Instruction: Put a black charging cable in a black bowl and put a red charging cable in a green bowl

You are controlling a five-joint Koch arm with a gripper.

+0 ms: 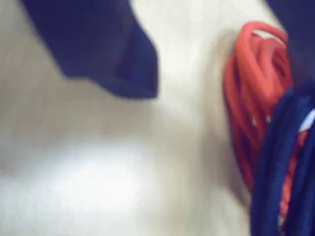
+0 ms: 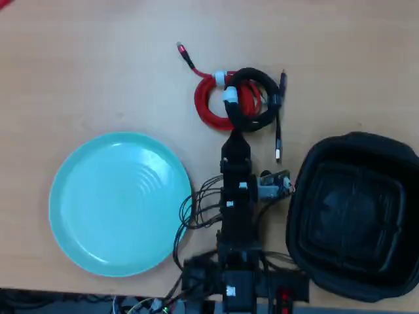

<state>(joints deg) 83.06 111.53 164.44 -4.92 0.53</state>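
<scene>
Blurred dark blue pincer (image 1: 206, 93) parts fill the wrist view's edges: one jaw at upper left, another at the upper right corner, a wide gap of pale counter (image 1: 98, 172) between them, so it stands wide and holds nothing.

From overhead, the largest thing is the one green bowl (image 2: 119, 203), a round, shallow teal dish with faint rings at its centre, lying at left. Nearly as wide, the one black bowl (image 2: 353, 212) sits at lower right, rounded-square with thick walls and a ridged floor. Between the two bowls the arm (image 2: 236, 216) reaches up the picture toward the cables.

One red charging cable (image 2: 211, 108) lies near top centre, a small round coil with a white tie; its loose plug end points up-left. One black charging cable (image 2: 262, 98) overlaps the red coil's right side, also white-tied, and a straight silver-tipped end runs down the picture toward the black bowl. Both cables rest on the counter, outside either bowl.
</scene>
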